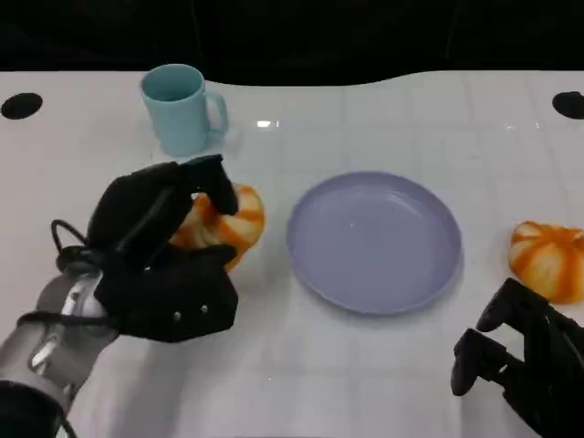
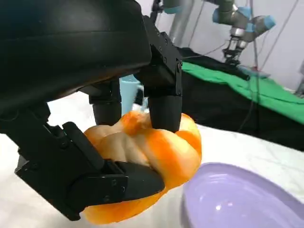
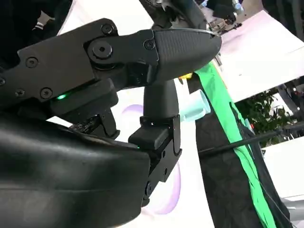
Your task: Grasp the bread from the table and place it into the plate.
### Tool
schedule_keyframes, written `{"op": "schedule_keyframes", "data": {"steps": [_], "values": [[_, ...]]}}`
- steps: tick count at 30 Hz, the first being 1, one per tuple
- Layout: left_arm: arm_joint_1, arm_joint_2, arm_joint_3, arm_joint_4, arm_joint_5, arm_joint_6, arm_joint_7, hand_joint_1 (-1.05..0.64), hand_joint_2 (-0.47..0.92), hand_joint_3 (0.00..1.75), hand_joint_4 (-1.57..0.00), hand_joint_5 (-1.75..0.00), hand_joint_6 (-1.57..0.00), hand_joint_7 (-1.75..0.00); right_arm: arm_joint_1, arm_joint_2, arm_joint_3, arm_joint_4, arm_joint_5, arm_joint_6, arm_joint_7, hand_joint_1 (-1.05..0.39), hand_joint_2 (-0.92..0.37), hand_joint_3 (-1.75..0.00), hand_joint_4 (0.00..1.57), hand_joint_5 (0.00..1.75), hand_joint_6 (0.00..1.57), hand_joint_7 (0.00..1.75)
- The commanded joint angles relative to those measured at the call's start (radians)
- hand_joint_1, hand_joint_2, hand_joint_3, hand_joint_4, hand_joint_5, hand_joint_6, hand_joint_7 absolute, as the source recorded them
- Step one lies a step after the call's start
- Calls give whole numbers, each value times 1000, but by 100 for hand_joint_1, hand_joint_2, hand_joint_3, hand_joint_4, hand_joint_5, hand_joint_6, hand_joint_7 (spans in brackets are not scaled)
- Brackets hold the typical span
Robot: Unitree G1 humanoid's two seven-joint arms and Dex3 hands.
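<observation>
At the near edge of the white worktop [image 1: 301,383], rt hand [image 1: 516,360] hovers at the lower-rt corner, fingers curled in w/ nothing in them, staying clenched and apart from everything else. Just beyond it, near the rt edge, lies a second orange-and-white bread [image 1: 547,260], untouched, well apart from the plate.

On the other side, left hand [image 1: 164,255] is wrapped around the bread [image 1: 233,219]: fingers over the top, thumb under the side, per left wrist view, where the bread [image 2: 152,156] is squeezed between black fingers [image 2: 164,107] w/ the plate rim just beside it. The bread is lifted off the worktop.

Mid-worktop, the lilac plate [image 1: 315,265] sits between the two breads, nothing in it; held bread is just beside its left rim, not over it.

Farther back, a light-blue mug [image 1: 178,109] stands upright behind the left hand, handle toward the plate side.
</observation>
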Motion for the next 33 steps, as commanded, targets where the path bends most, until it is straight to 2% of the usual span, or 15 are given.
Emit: {"op": "schedule_keyframes", "data": {"steps": [1, 9, 17, 22, 29, 33], "values": [[-87, -28, -17, 68, 5, -39, -8, -21, 43, 129, -88, -175, -69, -175, 3, -9, -8, -2, -1, -4, -1, -59, -92, -38, 75, 175, 58, 162], [-193, -90, -67, 156, 56, -57, 12, -18, 41, 128, -84, -175, -68, -175, 6, -11, -9, -2, 5, -5, 9, -60, -92, -36, 75, 175, 59, 161], [-286, -164, -140, 279, 133, -104, 107, -17, 44, 125, -91, -175, -69, -175, 14, -11, -13, -12, 13, 9, 6, -60, -92, -37, 74, 175, 58, 161], [-329, -207, -171, 348, 151, -117, 142, -19, 47, 122, -91, -175, -66, -175, 17, -13, -15, -11, 18, 6, 16, -59, -92, -36, 74, 175, 58, 160], [-380, -259, -192, 423, 154, -109, 127, -22, 52, 122, -90, -175, -67, -175, 19, -13, -17, -21, 18, 20, 12, -59, -92, -36, 74, 175, 57, 161], [-406, -287, -211, 465, 161, -109, 124, -22, 50, 114, -89, -175, -67, -175, 20, -12, -17, -19, 15, 11, 18, -59, -92, -36, 73, 175, 57, 162]]}}
